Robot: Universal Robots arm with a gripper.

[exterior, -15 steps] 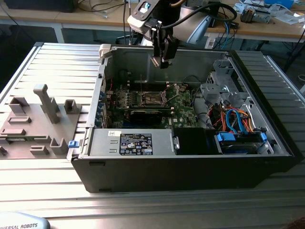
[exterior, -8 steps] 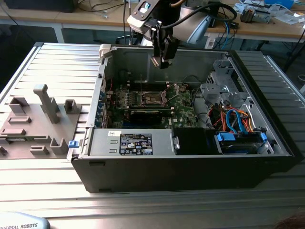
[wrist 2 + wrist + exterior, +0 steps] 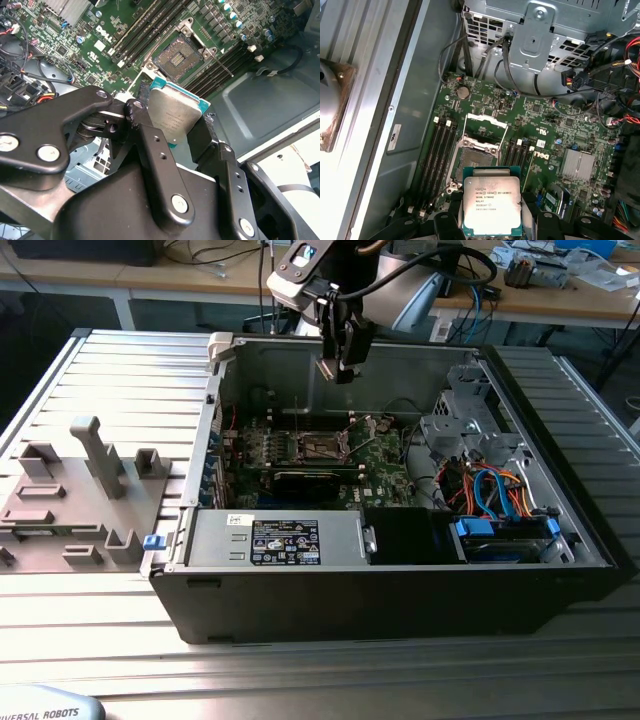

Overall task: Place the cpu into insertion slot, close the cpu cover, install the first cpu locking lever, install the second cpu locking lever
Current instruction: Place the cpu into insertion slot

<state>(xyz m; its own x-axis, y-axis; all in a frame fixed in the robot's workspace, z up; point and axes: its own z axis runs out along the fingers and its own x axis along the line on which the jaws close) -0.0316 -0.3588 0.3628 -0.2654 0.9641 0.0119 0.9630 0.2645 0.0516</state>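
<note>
Fingers (image 3: 152,150) clamped on the cpu (image 3: 175,117) by two opposite edges, silver top facing the first wrist view. Cpu hung in the air above the green motherboard (image 3: 545,130), near the insertion slot (image 3: 471,161), not touching it. Slot sat bare, contacts exposed, cpu cover (image 3: 480,143) tipped up open beside it. Exterior view: fingers hovered over the open computer case (image 3: 350,610) on the tabletop (image 3: 300,670).

in the first wrist view the cpu (image 3: 492,205) covers part of the insertion slot (image 3: 470,159). in the second wrist view the gripper (image 3: 173,116) hides two cpu edges behind its fingers (image 3: 155,160). in the exterior view the arm (image 3: 400,285) is cut off at 12 o'clock
</note>
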